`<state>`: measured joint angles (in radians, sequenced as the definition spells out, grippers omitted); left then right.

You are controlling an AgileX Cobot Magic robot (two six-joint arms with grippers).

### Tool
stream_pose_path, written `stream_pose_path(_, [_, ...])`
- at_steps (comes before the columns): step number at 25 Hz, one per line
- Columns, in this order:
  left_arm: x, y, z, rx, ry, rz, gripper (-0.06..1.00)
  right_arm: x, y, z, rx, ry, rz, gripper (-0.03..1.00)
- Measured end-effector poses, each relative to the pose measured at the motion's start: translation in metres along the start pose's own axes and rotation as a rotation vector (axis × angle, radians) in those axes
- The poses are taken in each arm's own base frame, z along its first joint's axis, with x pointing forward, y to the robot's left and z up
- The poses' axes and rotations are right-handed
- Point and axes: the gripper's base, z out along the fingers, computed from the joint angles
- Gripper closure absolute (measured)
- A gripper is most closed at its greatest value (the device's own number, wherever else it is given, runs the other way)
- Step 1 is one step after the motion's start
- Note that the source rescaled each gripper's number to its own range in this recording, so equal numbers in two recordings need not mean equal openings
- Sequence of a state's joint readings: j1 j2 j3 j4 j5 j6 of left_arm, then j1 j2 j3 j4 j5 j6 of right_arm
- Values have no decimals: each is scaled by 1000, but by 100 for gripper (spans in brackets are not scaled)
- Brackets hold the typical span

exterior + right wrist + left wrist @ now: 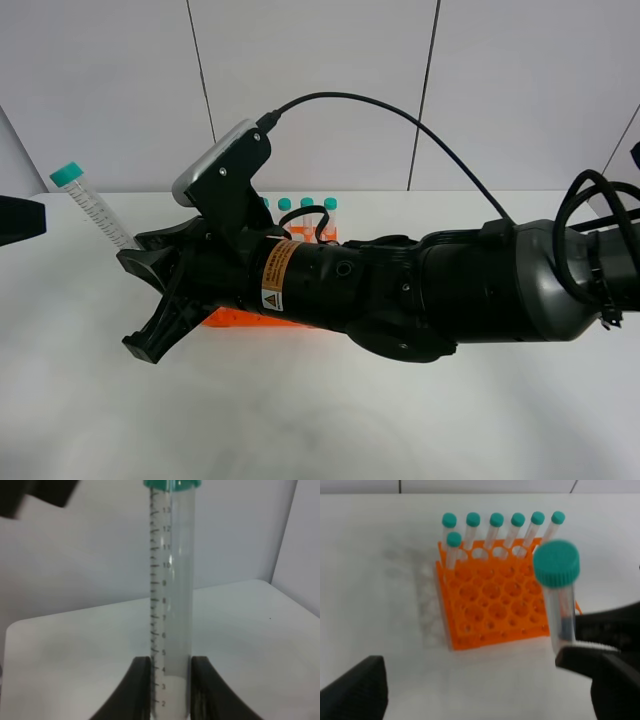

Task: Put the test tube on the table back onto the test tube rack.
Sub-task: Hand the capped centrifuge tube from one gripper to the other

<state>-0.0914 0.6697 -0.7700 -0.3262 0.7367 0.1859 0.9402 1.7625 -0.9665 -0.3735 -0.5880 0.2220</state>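
**Status.** The table (400, 430) carries the test tube rack (485, 605) towards its far edge, left of centre. The right arm (450, 290) reaches across the rack towards the left edge.

**Grippers.** The right gripper (171, 680) is closed, pinching the test tube (172, 580) at its lower part, one finger on each side. The left gripper (18, 220) is moving in on the tube at the left edge. In its wrist view one finger sits far out at the margin, so its jaws are judged to be spread, and it carries nothing.

**Workpiece.** The test tube is off the table, in the air over the left part of the worktop, beside the rack and not above it. The cap is uppermost. In the high view the tube tilts with the cap towards the left edge. The tapered tip is hidden between the fingers.

**Rack load.** Seven other tubes (495, 525) stand along the rack's far side – six in one row, one in the next. The nearer holes are free.

**Step in hand.** Pickup appears complete; the handover to the left gripper is in hand.

**Next move – requirements.**
1. Close the left gripper on the tube, let the right one release it, then carry the tube over a free hole.
2. Bring it upright, tip down, clear of the seated caps.
3. Lower it straight through the plates before opening the jaws.
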Motion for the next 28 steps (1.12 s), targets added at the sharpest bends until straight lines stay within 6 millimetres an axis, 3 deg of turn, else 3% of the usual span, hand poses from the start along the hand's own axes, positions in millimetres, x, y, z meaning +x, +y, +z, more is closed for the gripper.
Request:
stream_pose_path(8, [-6, 7, 31, -6, 51, 13, -4, 0, 0, 0, 0, -1, 0, 96])
stream_pose_path(28, [-18, 7, 28, -17, -34, 29, -4, -1, -1, 0, 11, -7, 11, 96])
